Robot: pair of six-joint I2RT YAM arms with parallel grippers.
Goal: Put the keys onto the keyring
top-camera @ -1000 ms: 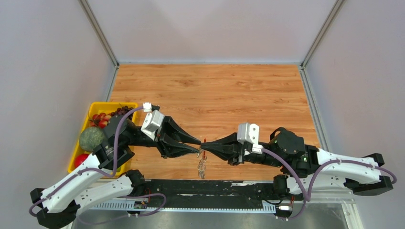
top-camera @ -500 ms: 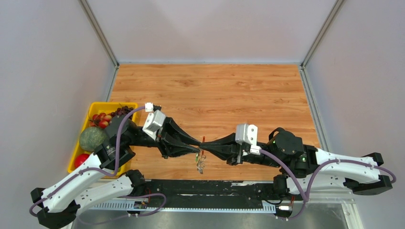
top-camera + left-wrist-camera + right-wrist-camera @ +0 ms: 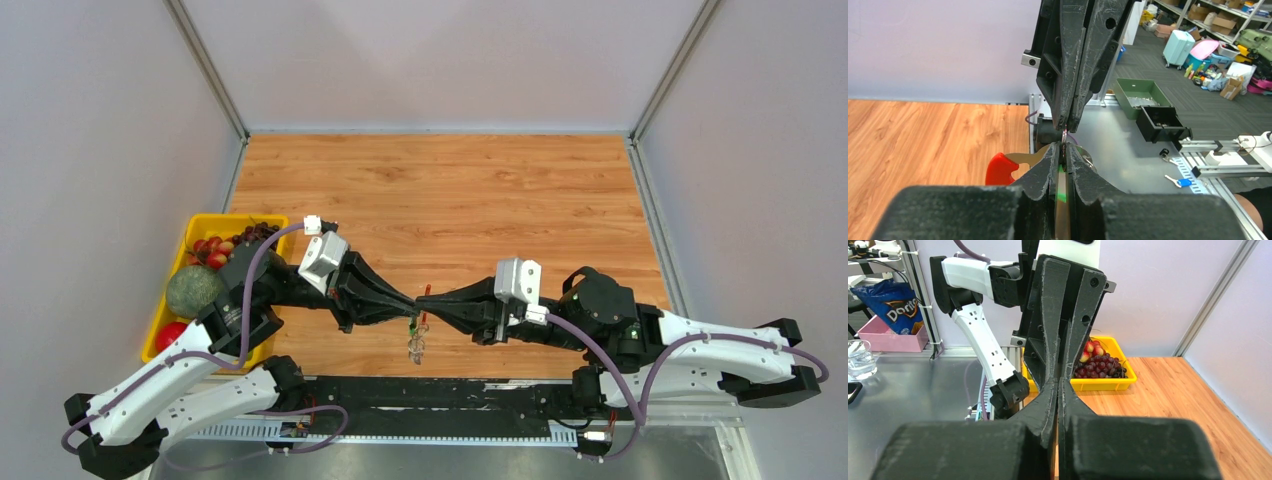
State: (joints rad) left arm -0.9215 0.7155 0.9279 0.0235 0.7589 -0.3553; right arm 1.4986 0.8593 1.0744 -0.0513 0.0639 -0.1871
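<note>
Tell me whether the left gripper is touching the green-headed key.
Touching. The left wrist view shows the left gripper with both fingers pressed against the green-headed key, no gap either side.

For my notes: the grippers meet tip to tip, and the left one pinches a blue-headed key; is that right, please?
Only the colour is wrong: the key pinched in the left gripper has a green head, as the left wrist view shows. The rest stands.

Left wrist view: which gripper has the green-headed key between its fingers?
The left gripper, at the bottom: the green-headed key sits between its fingers. The right gripper, above, pinches the keyring.
</note>
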